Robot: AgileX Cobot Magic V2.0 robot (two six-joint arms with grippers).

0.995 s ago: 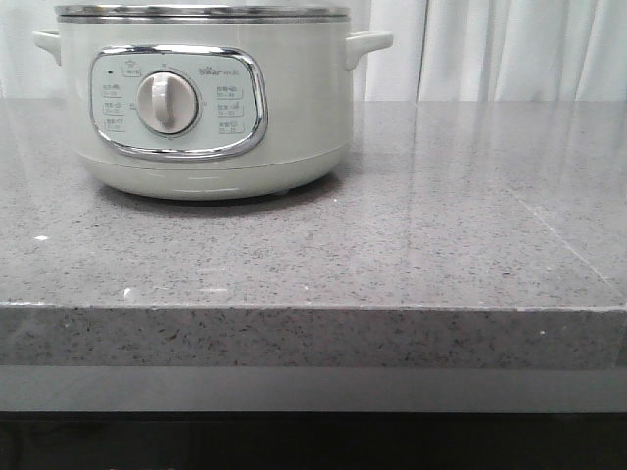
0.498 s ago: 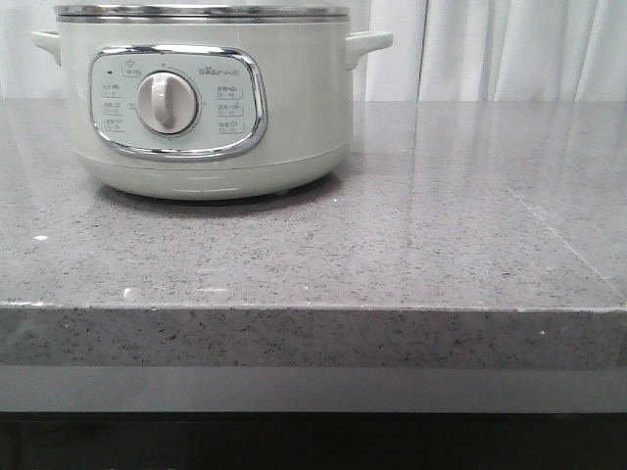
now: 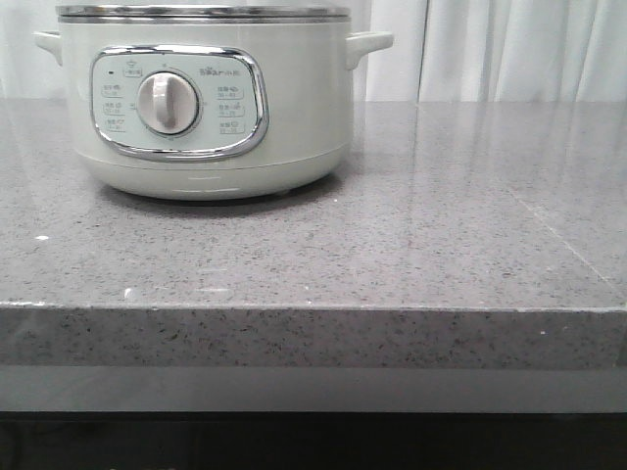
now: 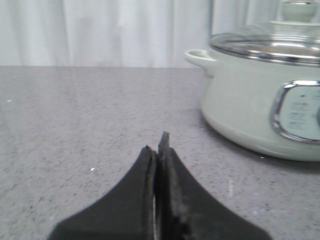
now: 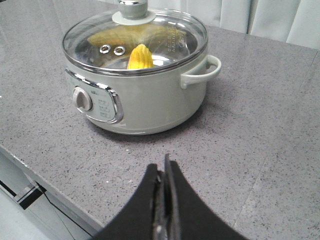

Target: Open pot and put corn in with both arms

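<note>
The pale cream-green pot (image 3: 294, 108) stands at the back left of the grey stone counter, dial facing front. In the right wrist view the pot (image 5: 150, 105) wears its glass lid (image 5: 170, 35), and the yellow corn (image 5: 140, 57) shows through the glass, inside the pot. My right gripper (image 5: 162, 167) is shut on nothing, hovering over the counter well short of the pot. My left gripper (image 4: 157, 145) is also shut and empty, low over the counter to the side of the pot (image 4: 240, 110). Neither gripper appears in the front view.
The lid's knob (image 5: 131, 7) rises at its centre. Small handles stick out on the pot's sides (image 3: 367, 44). The counter's front edge (image 3: 313, 308) runs across the front view. White curtains (image 3: 509, 49) hang behind the counter.
</note>
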